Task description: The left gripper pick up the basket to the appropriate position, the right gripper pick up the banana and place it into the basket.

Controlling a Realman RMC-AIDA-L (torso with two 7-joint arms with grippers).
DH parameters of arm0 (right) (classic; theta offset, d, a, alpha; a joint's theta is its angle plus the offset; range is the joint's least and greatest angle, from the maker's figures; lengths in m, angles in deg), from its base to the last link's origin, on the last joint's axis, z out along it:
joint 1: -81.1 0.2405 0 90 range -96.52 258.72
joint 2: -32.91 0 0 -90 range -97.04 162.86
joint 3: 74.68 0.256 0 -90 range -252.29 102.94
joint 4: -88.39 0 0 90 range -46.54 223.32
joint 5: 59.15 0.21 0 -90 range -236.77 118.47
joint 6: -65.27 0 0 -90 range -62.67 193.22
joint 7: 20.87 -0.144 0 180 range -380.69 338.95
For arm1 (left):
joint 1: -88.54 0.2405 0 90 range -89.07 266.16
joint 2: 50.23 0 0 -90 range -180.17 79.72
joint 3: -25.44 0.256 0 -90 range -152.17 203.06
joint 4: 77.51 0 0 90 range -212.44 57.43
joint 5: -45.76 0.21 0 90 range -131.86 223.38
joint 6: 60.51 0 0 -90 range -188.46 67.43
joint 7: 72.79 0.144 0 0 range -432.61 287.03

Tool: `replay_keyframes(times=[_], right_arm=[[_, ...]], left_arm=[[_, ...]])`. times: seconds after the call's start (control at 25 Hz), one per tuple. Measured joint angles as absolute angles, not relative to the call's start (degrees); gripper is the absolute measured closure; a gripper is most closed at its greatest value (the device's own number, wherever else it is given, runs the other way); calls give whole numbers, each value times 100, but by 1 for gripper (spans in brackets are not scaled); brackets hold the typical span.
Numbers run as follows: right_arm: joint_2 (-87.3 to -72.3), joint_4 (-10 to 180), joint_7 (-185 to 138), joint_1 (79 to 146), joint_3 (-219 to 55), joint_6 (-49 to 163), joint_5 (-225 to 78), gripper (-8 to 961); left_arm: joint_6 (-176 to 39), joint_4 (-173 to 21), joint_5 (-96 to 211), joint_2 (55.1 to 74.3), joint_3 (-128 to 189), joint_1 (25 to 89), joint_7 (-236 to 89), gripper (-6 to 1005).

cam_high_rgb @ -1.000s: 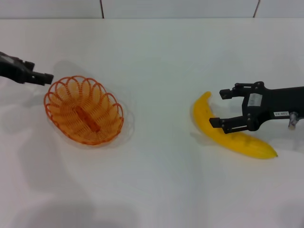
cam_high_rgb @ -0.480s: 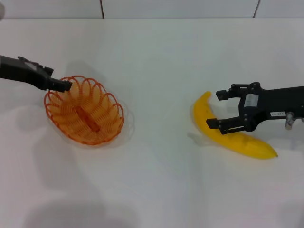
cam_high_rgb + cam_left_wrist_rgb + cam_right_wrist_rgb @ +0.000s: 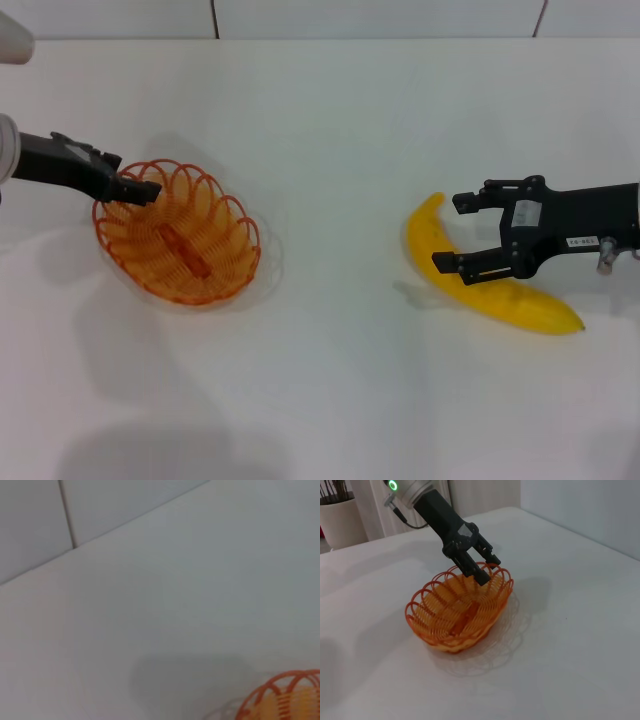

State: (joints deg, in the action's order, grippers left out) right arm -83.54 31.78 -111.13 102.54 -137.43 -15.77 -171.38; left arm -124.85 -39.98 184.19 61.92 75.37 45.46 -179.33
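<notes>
The orange wire basket (image 3: 200, 262) sits on the white table at the left; a piece of its rim shows in the left wrist view (image 3: 280, 692). My left gripper (image 3: 140, 190) is at the basket's left rim. In the right wrist view the left gripper (image 3: 487, 567) has its fingers well apart, one inside the basket (image 3: 455, 612) and one outside the rim. The yellow banana (image 3: 505, 297) lies on the table at the right. My right gripper (image 3: 449, 233) is open, one finger above the banana and the other to the right of its upper end.
The white table's far edge meets a tiled wall (image 3: 380, 15) at the back. A potted plant (image 3: 340, 520) stands beyond the table in the right wrist view. Bare table (image 3: 340, 250) lies between basket and banana.
My left gripper has moved right, from beside the basket to its left rim. My right gripper has shifted slightly left over the banana. Basket and banana have not moved.
</notes>
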Motion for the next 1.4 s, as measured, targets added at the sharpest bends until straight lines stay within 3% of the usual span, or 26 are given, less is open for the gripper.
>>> replay_keyframes(times=[0.56, 1.4], right_arm=[[-8343, 3365, -11113, 10319, -13743, -1576, -17139, 59], [-8337, 3394, -11113, 10325, -13752, -1576, -17139, 60]], left_arm=[[-12231, -4060, 18437, 6298, 7537, 4585, -17772, 265], [-12041, -4200, 18427, 6388, 7537, 4592, -17535, 390]])
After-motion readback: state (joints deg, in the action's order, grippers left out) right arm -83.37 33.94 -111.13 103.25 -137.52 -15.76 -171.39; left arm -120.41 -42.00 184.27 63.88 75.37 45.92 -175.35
